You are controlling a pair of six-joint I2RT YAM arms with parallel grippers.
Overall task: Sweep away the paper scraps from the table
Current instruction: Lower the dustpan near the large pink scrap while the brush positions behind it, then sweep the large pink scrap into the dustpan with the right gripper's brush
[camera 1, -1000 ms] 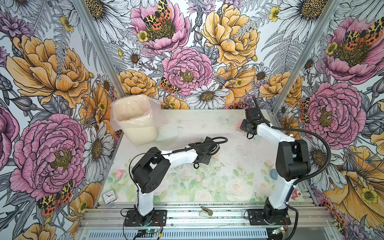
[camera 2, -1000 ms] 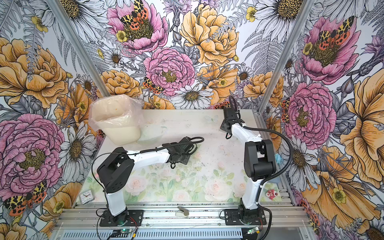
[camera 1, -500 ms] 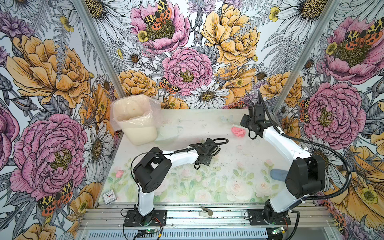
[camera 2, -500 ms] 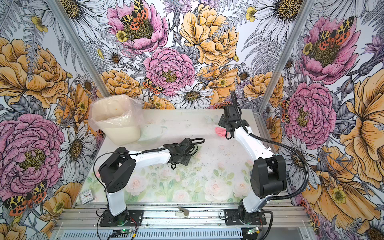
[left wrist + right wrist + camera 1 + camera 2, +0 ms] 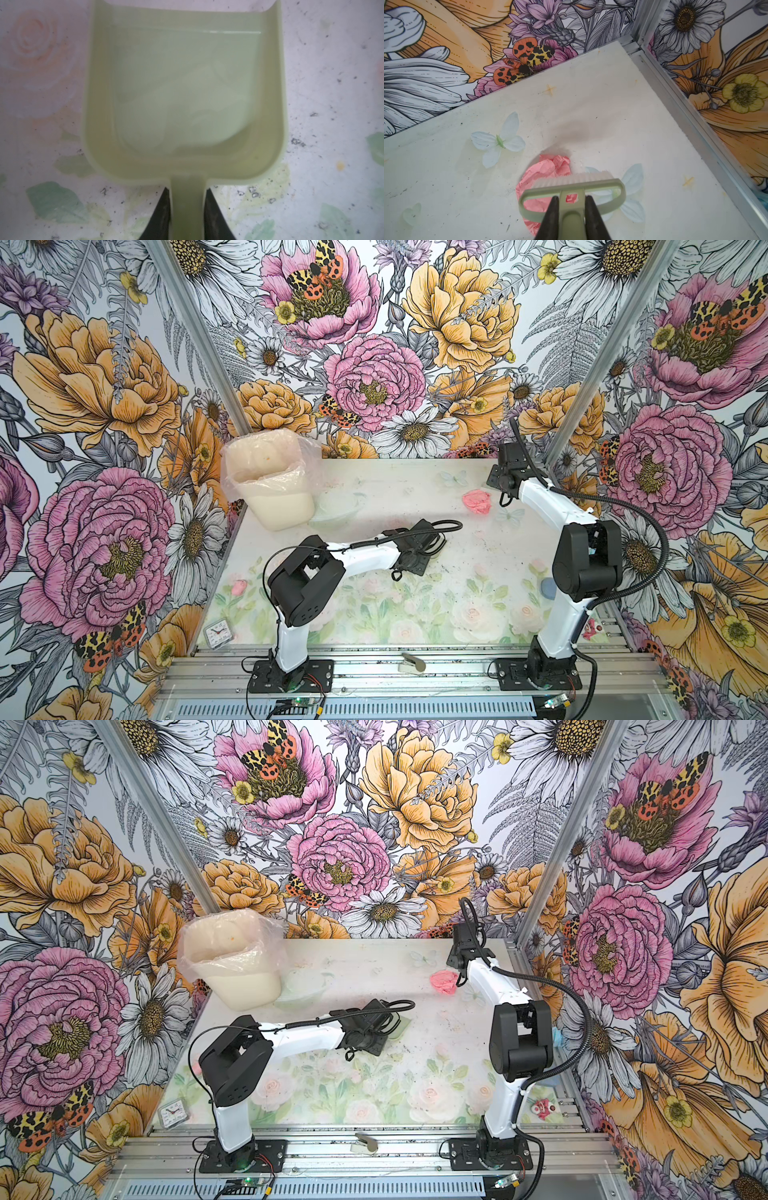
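**Brush raised near a pink scrap, dustpan at mid-counter**

The right fingers point(image 5: 592, 218) are clamped narrow on the stem of a pale green brush point(image 5: 571, 185), one finger on each side. The brush's white bristles hang above the counter near a crumpled pink paper scrap point(image 5: 544, 176). This scrap lies on the counter point(image 5: 591, 104) near its far right corner, among printed white butterflies. In a top view the pink paper scrap point(image 5: 477, 501) sits just beside the right arm's wrist, well apart from the dustpan.

The left fingers point(image 5: 164, 216) are closed on the handle of a pale green dustpan point(image 5: 187, 93), whose tray is bare. The dustpan is around the middle of the counter, with its mouth pointing away from the fingers. The wrist view is blurred, so I cannot tell whether it rests on the surface or hangs just above it.

A light blue paper scrap point(image 5: 547, 588) shows by the counter's right edge, partly hidden behind the right arm. A cream bin point(image 5: 270, 506) with a clear liner stands at the far left corner. A small clock point(image 5: 217, 632) lies at the near left corner.
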